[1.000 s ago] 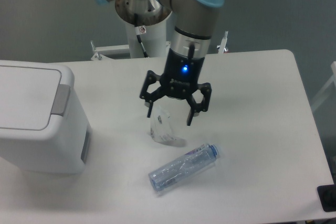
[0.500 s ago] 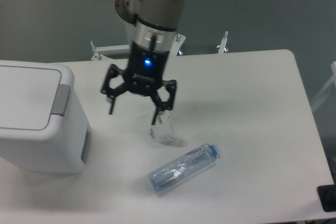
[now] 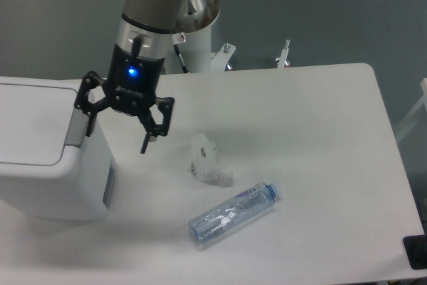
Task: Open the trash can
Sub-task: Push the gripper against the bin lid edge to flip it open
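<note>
At the counter's (image 3: 320, 118) left edge sits the bin (image 3: 47, 158), lid closed, its grey tab (image 3: 77, 125) facing right, directly beside and partly behind the left of the spread, empty fingers (image 3: 89, 113), gripper (image 3: 119, 133) hovering just right of it.

No text or label is clear enough to read.
</note>
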Tool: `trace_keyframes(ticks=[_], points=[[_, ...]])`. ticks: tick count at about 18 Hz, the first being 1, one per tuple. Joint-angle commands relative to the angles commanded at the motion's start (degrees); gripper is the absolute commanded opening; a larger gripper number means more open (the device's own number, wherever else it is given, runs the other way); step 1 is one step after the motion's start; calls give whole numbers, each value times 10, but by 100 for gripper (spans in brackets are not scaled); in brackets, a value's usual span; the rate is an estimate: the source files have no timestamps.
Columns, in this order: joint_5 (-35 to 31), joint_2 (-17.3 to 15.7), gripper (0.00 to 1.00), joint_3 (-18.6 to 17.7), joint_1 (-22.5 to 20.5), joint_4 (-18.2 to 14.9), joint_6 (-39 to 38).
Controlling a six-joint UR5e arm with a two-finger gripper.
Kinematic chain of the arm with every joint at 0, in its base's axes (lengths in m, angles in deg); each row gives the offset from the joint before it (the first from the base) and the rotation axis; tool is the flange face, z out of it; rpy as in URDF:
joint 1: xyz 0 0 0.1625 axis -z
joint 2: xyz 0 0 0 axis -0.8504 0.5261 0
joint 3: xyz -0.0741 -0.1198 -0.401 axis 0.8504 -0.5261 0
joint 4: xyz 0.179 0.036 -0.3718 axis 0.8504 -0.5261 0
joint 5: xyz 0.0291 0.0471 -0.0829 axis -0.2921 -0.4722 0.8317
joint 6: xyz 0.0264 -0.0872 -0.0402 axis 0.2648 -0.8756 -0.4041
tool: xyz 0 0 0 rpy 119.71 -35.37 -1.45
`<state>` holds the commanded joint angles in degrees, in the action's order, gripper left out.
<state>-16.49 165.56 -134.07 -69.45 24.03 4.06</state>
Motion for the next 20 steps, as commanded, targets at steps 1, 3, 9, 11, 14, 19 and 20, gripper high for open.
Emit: trace_keyframes(ticks=[1, 3, 9, 11, 14, 19, 20], points=[[0, 0, 100, -4, 1, 0, 0], [0, -2, 100, -11, 4, 2, 0], [0, -1, 100, -12, 6, 2, -1], [0, -1, 100, -13, 6, 1, -1], [0, 1, 100, -14, 6, 2, -1], [0, 1, 100, -14, 6, 1, -1], [0, 1, 100, -14, 6, 1, -1]])
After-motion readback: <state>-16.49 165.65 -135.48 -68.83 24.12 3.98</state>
